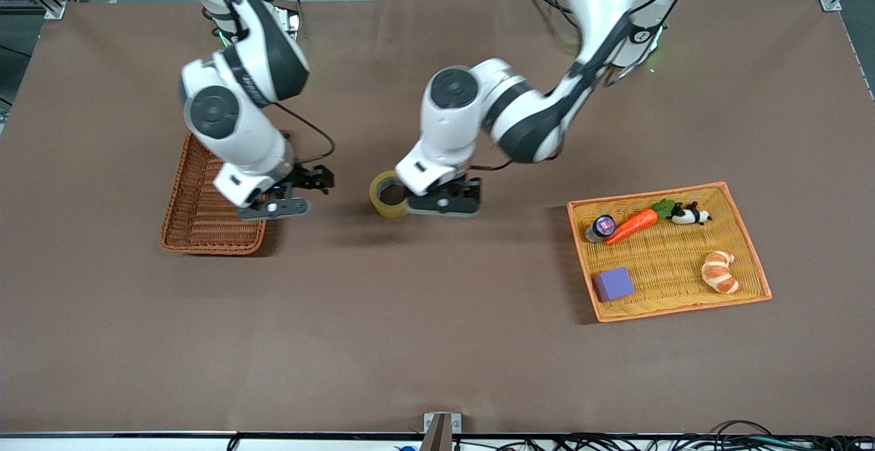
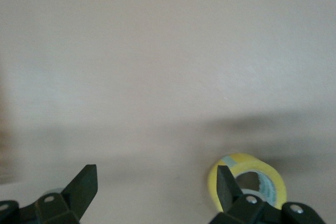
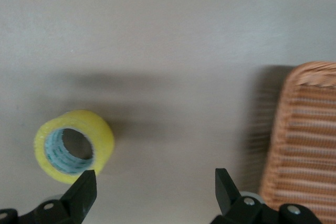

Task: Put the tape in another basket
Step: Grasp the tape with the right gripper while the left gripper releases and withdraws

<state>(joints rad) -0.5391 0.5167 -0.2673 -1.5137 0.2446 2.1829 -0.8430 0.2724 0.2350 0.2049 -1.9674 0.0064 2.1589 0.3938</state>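
- While the tape (image 1: pixel 390 195) lies flat on the desk (image 1: pixel 437 342) mid-table, the left gripper (image 1: pixel 444 203) sits beside it, fingers spread wide, holding nothing;
- right gripper (image 1: pixel 277 206) hovers by the basket (image 1: pixel 205 225), fingers open and empty;
- next, I'd judge: right gripper closes on that glossy yellow ring; woven wicker awaits.

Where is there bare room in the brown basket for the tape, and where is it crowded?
The basket shows only bare weave, though the open right gripper overhangs its edge. The tape lies flat on the cloth beside the open left gripper. The yellow tray is crowded: carrot, croissant, purple cube.
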